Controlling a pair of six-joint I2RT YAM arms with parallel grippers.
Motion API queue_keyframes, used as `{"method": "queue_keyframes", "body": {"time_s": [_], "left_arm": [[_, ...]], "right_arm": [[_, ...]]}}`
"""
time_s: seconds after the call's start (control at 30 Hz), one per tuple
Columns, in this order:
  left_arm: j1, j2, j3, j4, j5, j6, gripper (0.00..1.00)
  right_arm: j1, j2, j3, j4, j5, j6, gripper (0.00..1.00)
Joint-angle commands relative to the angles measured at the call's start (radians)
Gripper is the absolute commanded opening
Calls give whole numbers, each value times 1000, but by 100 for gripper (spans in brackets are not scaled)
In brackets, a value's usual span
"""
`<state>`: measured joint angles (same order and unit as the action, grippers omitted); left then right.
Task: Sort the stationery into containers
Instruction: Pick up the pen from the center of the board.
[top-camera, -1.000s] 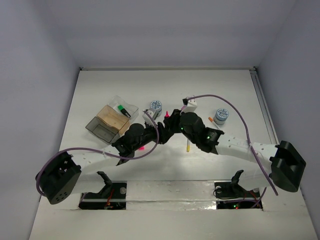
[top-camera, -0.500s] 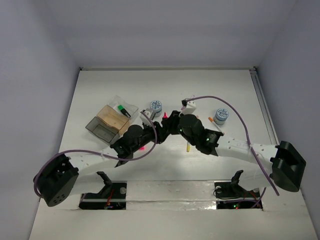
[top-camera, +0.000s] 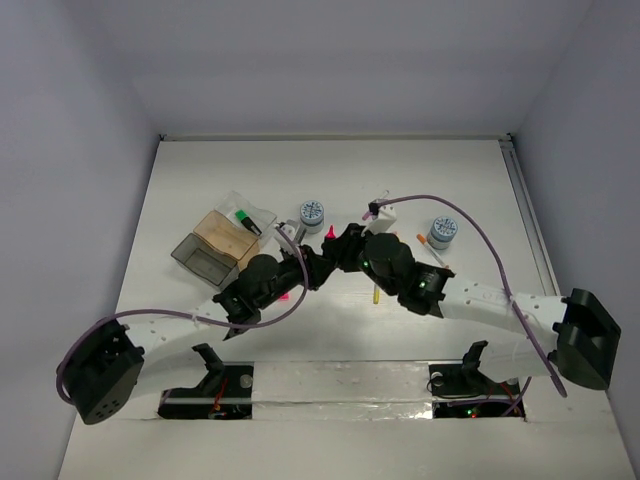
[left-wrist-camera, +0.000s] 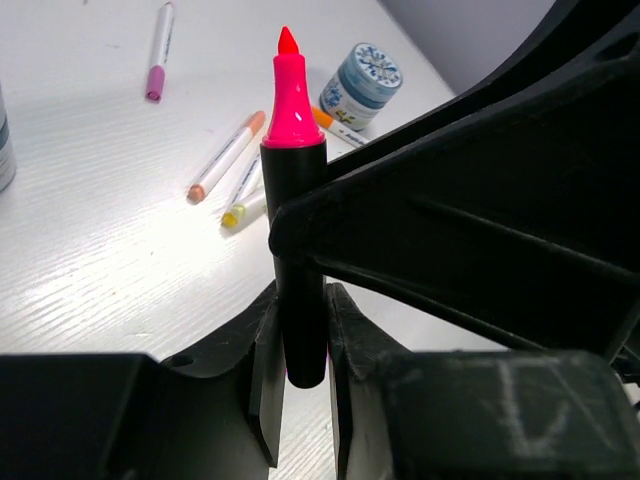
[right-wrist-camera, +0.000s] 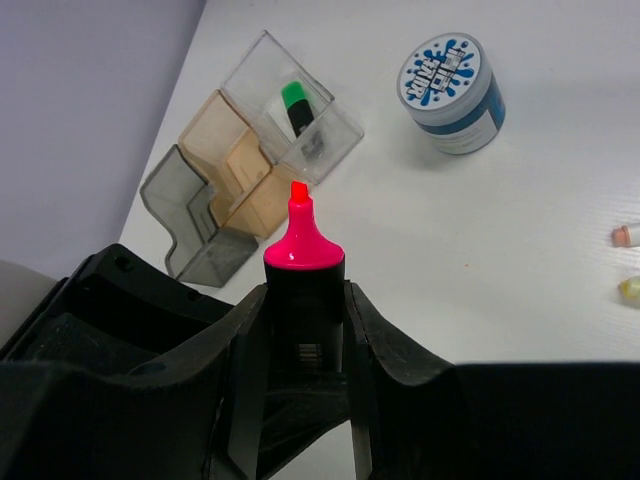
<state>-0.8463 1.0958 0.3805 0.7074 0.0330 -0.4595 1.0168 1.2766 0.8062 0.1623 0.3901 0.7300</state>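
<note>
Both arms have pulled back a little, and the left fingers have drawn in. The left gripper (left-wrist-camera: 300, 345) now pinches the black barrel of an uncapped pink marker (left-wrist-camera: 293, 110), held upright above the table. The right gripper (right-wrist-camera: 305, 335) clamps the same barrel nearer the tip. Beyond lie thin white pens (left-wrist-camera: 225, 158) and a blue-white jar (right-wrist-camera: 452, 85), then the joined trays (right-wrist-camera: 215, 140), with a green-capped marker (right-wrist-camera: 296, 105) in the clear one.

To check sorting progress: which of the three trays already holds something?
The clear tray holds a green-capped marker; the tan tray and the grey tray look empty.
</note>
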Motion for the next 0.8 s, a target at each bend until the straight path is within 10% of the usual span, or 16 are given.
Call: {"method": "queue_keyframes", "body": {"time_s": [0.0,0.23,0.43,0.5,0.63,0.77], "left_arm": [[6,-57,-8,121,-2,58,0],[6,-109,-15,116,31,107,0],[6,-134,-12,92,18,124,0],[19,-149,-9,69,-7,128,0],[85,-206,-8,29,-21,96,0],[171,-280,-14,6,1,26,0]], "right_arm": [[23,-55,-25,-46,22,-1,18],[14,-128,-4,-142,56,-67,71],[-4,-249,-12,-176,29,-152,71],[-4,-278,-15,-199,35,-179,66],[-4,-299,-53,-176,-48,-242,9],[-4,-192,-85,-86,-296,-299,0]]}}
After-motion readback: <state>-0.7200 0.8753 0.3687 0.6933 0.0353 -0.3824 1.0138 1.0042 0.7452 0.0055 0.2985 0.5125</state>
